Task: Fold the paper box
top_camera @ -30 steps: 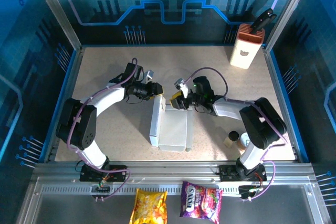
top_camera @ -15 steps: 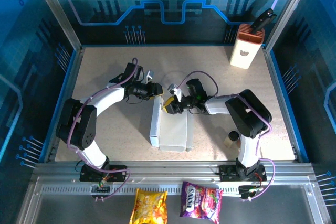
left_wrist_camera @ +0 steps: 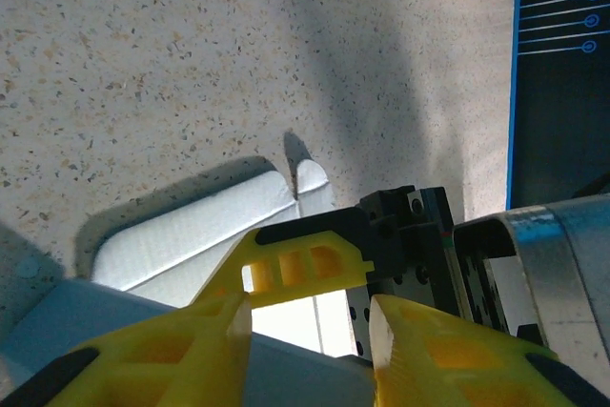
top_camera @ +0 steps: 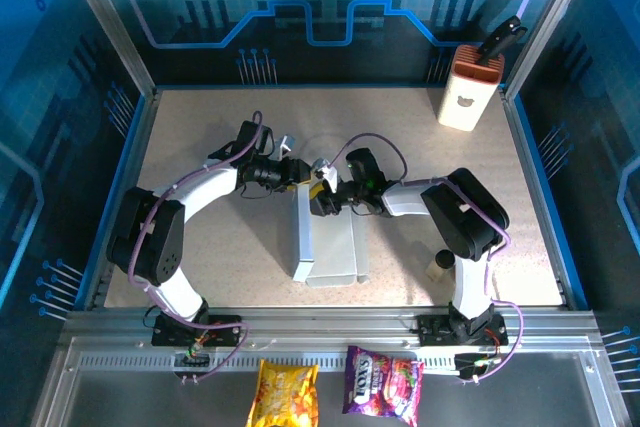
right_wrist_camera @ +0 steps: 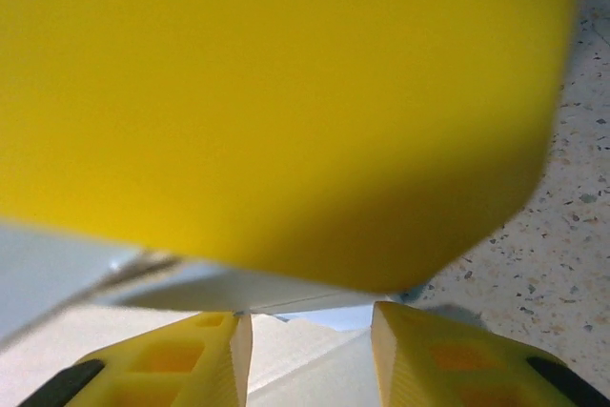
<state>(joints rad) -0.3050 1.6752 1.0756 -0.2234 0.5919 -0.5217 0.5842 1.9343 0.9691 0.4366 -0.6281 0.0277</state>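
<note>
The paper box (top_camera: 335,247) lies mid-table, pale grey-white, with its left wall (top_camera: 303,237) standing up. Both grippers meet over its far end. My left gripper (top_camera: 300,175) reaches in from the left, and my right gripper (top_camera: 318,194) comes from the right, close against it. In the left wrist view my left gripper (left_wrist_camera: 310,335) is open over the box's grey wall (left_wrist_camera: 286,369) and a white flap (left_wrist_camera: 205,231), with a right finger (left_wrist_camera: 305,264) crossing just ahead. The right wrist view has my right gripper (right_wrist_camera: 307,355) open above the box's white panels (right_wrist_camera: 315,369), and a blurred yellow left finger (right_wrist_camera: 286,92) looms close.
A tall white-and-orange container with a bear mark (top_camera: 468,89) stands at the back right corner. A small jar (top_camera: 440,265) sits by the right arm's base. Two snack bags (top_camera: 283,392) (top_camera: 382,379) lie on the front ledge, off the table.
My right gripper has slid left across the box's far end until it sits against the left gripper. The box's standing left wall has shifted a little. The left arm has barely moved.
</note>
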